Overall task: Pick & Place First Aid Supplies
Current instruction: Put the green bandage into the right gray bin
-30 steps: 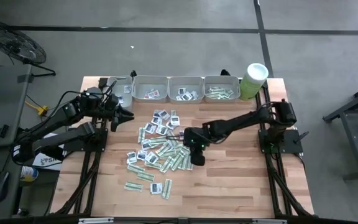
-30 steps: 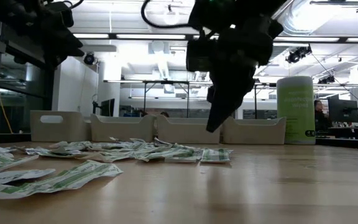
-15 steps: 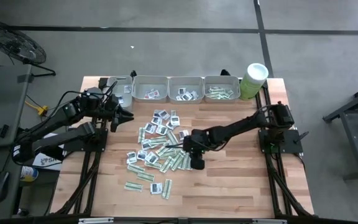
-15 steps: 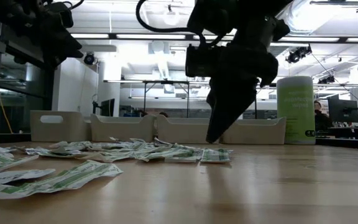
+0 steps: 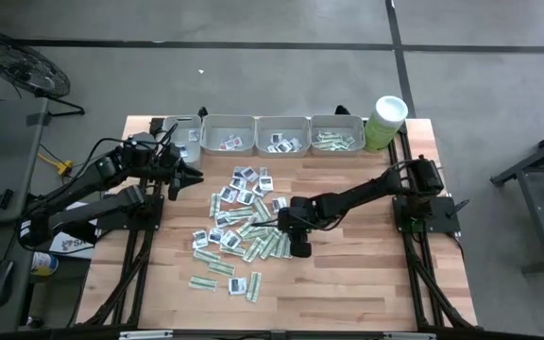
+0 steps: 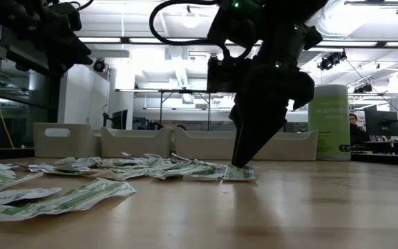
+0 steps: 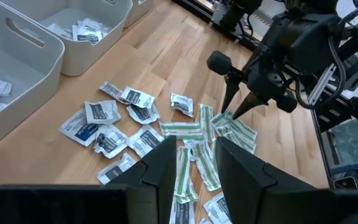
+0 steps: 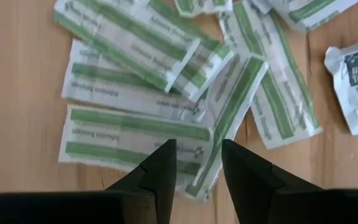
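Right gripper (image 5: 299, 249): fingers (image 8: 160, 168) spread, a clear gap between them, nothing pinched; tips pointing down at the edge of the sachet pile, and whether they touch the sachet beneath cannot be told.
Sachet under it: a green-striped strip (image 8: 132, 134) lying flat on the wood, straddled by the two fingers; other green strips overlap it on its far side.
Right gripper, low view (image 6: 244, 155): dark fingers reach down to the nearest strip (image 6: 239, 173) at the pile's right end.
First aid supplies (image 5: 239, 227): scattered loose over the middle of the table; squarish white sachets (image 7: 104, 121) towards the trays, green strips (image 7: 182, 129) nearer the right arm, a few strays towards the front edge.
Left gripper (image 5: 185, 176): fingers (image 7: 160, 168) parted, empty, held above the table's left side, near the pile's edge, well apart from the right gripper.
Trays (image 5: 282, 124): grey bins in a row along the far edge, some sachets already inside.
Tub (image 5: 385, 121): pale green cylinder with white lid, upright just beside the rightmost tray.
Table (image 5: 366, 283): bare wooden slats on the right and front.
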`<act>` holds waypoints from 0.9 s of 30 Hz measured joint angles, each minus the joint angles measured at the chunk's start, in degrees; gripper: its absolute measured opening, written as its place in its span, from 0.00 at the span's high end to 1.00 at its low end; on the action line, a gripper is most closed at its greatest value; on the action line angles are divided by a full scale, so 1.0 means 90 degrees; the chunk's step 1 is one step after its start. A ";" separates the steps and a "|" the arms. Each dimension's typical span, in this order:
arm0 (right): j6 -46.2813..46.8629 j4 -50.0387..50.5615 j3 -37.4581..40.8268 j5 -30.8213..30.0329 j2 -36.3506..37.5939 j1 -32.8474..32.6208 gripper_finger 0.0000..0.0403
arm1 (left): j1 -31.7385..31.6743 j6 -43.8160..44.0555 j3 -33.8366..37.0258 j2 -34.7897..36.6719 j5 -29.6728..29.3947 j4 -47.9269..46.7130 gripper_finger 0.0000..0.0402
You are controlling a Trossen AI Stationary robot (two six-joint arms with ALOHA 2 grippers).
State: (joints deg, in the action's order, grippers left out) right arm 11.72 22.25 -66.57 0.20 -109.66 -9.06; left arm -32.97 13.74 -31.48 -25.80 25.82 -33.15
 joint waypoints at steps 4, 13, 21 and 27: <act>0.0004 -0.0035 0.0000 -0.0075 -0.0033 -0.0001 0.70 | 0.0000 0.0000 0.0000 -0.0001 0.0002 0.0000 0.72; -0.0031 -0.0004 0.0000 -0.0123 -0.0033 0.0000 0.70 | 0.0000 0.0000 0.0000 -0.0001 0.0002 0.0002 0.72; -0.0031 0.0215 0.0000 -0.0120 -0.0033 0.0000 0.75 | 0.0000 0.0000 0.0000 -0.0001 0.0002 0.0005 0.72; -0.0029 0.0328 0.0000 -0.0120 -0.0033 0.0000 0.84 | 0.0000 0.0000 0.0000 0.0000 0.0002 0.0005 0.72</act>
State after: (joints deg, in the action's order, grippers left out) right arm 11.46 25.20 -66.57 -0.89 -109.95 -9.06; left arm -32.97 13.74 -31.48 -25.80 25.85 -33.10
